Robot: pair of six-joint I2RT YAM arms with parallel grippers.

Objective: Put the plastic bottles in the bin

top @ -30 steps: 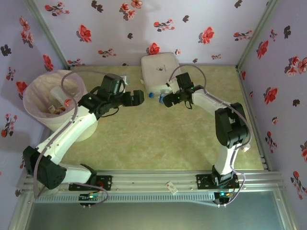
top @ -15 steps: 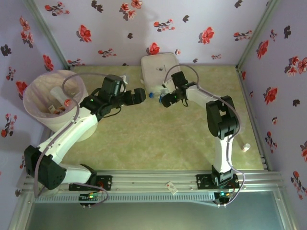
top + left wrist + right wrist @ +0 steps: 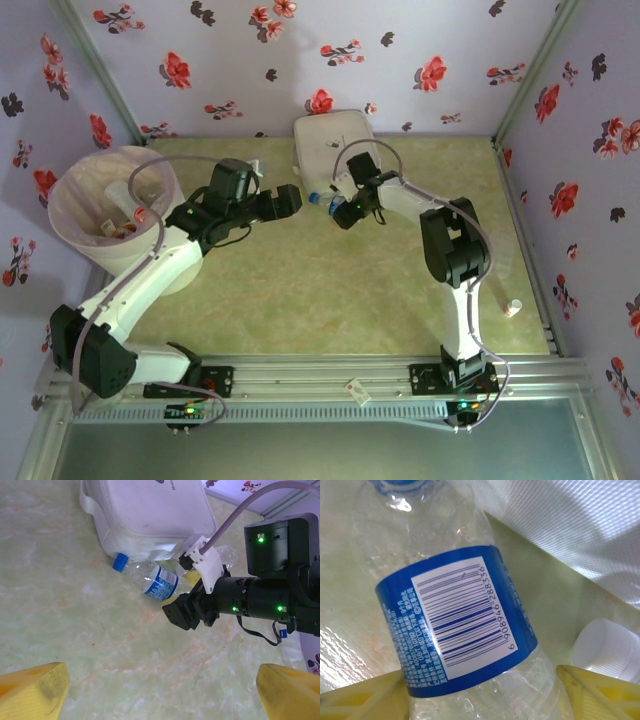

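Even bright light, sharp focus, soft shadows

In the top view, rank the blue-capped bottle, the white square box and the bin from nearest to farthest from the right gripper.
1. The blue-capped bottle, lying right at the right gripper, on its left.
2. The white square box, just beyond the bottle, toward the back.
3. The bin, far off to the left.

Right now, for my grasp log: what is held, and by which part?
The left gripper is open, empty. The right gripper straddles the blue-capped bottle below its label; whether it grips cannot be told.
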